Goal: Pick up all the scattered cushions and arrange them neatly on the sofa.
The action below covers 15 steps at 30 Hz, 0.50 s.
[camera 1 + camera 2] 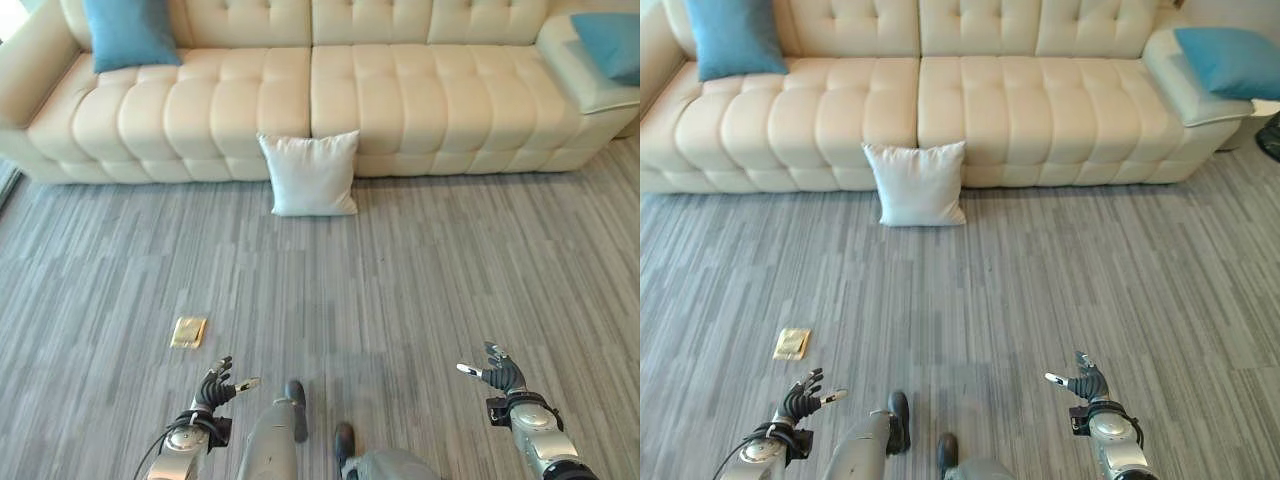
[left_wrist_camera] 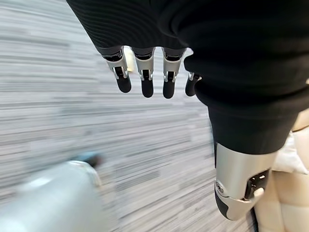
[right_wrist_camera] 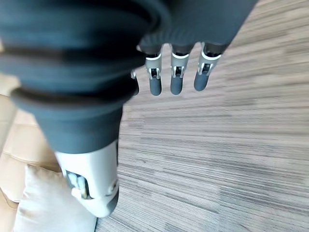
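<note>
A white square cushion (image 1: pixel 311 173) stands on the floor (image 1: pixel 420 270), leaning against the front of the cream tufted sofa (image 1: pixel 400 90) near its middle seam. One blue cushion (image 1: pixel 130 32) leans on the left backrest; another blue cushion (image 1: pixel 610 42) lies on the right armrest.

Three cushions: two blue, one (image 1: pixel 130 32) at the sofa's (image 1: pixel 400 100) left end, another (image 1: pixel 610 42) on its right arm, and one white cushion (image 1: pixel 311 173). One small yellow packet (image 1: pixel 188 331) on the floor (image 1: pixel 450 280).

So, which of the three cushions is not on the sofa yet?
The white cushion. It stands on the floor, leaning against the sofa front at the middle. The two blue cushions already lie on the sofa, one at each end.
</note>
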{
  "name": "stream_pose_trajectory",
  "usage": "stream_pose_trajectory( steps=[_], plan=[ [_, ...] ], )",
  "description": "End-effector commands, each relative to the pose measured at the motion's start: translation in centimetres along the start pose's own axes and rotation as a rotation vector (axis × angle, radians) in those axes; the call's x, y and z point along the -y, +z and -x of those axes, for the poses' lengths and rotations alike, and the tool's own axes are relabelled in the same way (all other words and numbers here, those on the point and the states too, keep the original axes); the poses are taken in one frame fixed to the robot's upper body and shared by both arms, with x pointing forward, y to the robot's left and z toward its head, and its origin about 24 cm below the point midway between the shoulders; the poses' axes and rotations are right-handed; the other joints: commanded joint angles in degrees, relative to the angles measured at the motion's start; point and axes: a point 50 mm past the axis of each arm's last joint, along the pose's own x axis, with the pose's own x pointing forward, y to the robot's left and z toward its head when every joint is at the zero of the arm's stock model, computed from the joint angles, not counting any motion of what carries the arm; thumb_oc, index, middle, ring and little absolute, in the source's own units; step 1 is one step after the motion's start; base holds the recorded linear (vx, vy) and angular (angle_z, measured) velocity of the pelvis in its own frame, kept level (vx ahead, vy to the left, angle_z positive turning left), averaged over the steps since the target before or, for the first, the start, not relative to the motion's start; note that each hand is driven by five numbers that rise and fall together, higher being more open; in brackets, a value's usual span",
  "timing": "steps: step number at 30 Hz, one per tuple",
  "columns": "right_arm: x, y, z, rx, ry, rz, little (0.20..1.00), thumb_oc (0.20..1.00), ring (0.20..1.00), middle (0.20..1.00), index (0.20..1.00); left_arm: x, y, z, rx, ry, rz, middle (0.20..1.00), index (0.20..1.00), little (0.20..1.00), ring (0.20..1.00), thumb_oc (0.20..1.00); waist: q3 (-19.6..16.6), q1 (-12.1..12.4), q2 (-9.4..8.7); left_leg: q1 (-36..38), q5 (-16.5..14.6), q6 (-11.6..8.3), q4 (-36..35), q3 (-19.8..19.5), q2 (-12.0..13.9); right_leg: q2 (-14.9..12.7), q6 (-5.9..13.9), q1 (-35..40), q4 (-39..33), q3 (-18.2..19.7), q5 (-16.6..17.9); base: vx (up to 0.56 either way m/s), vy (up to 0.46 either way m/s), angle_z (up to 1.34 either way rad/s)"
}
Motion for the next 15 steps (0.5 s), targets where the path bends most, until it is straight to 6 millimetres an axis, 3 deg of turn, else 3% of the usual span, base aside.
stream_pose_trajectory(
  steps=[1,6,7,9,11,12,13,15],
  plan=[
    [2.5,-0.2,0.5,0.022,-0.068,0.057,1.0,1.0,1.0,1.0,1.0,0.0,0.0,-0.1,0.006,0.018,-0.015,1.0,1.0,1.0,1.0,1.0,0.63,0.52,3.73,7.99,8.99,-4.69,-9.61,2.47,4.46,-5.7,4.42,-1.83,5.97,-2.23,-3.98,0.59,0.143,-0.57],
    [1.9,-0.8,0.7,-0.006,-0.034,0.087,1.0,1.0,1.0,1.0,1.0,-0.2,-1.5,0.4,-0.046,0.026,-0.02,1.0,1.0,1.0,1.0,1.0,-1.47,2.72,3.41,7.25,11.39,-4.72,-8.54,1.17,4.2,-6.55,5.22,3.36,6.9,1.14,-4.54,0.51,0.181,-0.36],
    [1.6,-1.0,0.7,-0.007,-0.024,0.093,1.0,1.0,1.0,1.0,1.0,-0.3,-1.5,0.4,-0.051,0.023,-0.027,1.0,1.0,1.0,1.0,1.0,-2.16,2.83,2.88,7.17,12.49,-4.22,-6.65,0.49,3.63,-7.34,5.93,3.79,8.89,1.58,-2.5,0.6,0.291,-0.59],
    [1.1,-1.4,0.9,-0.025,-0.013,0.089,1.0,1.0,1.0,1.0,1.0,-0.2,-1.6,0.2,-0.062,0.018,-0.047,1.0,1.0,1.0,1.0,1.0,-3.14,2.74,1.52,8.31,10.83,-2.64,-3.86,-0.32,1.85,-9.33,7.51,2.6,14.1,2.36,1.04,0.46,0.252,-0.87],
    [0.3,-1.0,0.7,-0.012,0.014,0.085,1.0,1.0,1.0,1.0,1.0,-0.4,-0.9,-0.2,-0.049,0.021,-0.077,1.0,1.0,1.0,1.0,1.0,-2.98,2.32,0.67,10.52,7.92,-0.63,-2.75,-0.2,0.84,-10.35,9.23,-1.84,24.15,4.06,9.99,0.35,0.246,-0.06],
    [-0.3,-0.5,0.5,0.006,0.026,0.08,1.0,1.0,1.0,1.0,1.0,-0.6,-0.4,-0.4,-0.036,0.029,-0.086,1.0,1.0,1.0,1.0,1.0,-2.77,2.25,0.86,11.94,6.53,0.14,-2.74,0.4,0.85,-11.19,9.9,-3.87,27.77,3.21,11.96,0.31,0.241,0.32],
    [-0.9,0.0,0.4,0.023,0.039,0.074,1.0,1.0,1.0,1.0,1.0,-0.7,0.1,-0.6,-0.019,0.034,-0.084,1.0,1.0,1.0,1.0,1.0,-2.49,2.01,1.4,14.58,5.39,0.7,-3.61,0.81,1.13,-12.35,9.65,-7.13,31.58,1.39,12.58,0.35,0.241,0.03],
    [-1.4,0.4,0.3,0.036,0.052,0.07,1.0,1.0,1.0,1.0,1.0,-0.6,0.7,-0.9,0.0,0.031,-0.092,1.0,1.0,1.0,1.0,1.0,-2.06,0.95,1.92,19.33,3.68,1.15,-5.44,0.47,0.3,-12.2,8.47,-11.03,30.99,-1.62,9.91,0.46,0.228,-0.16]
  ],
)
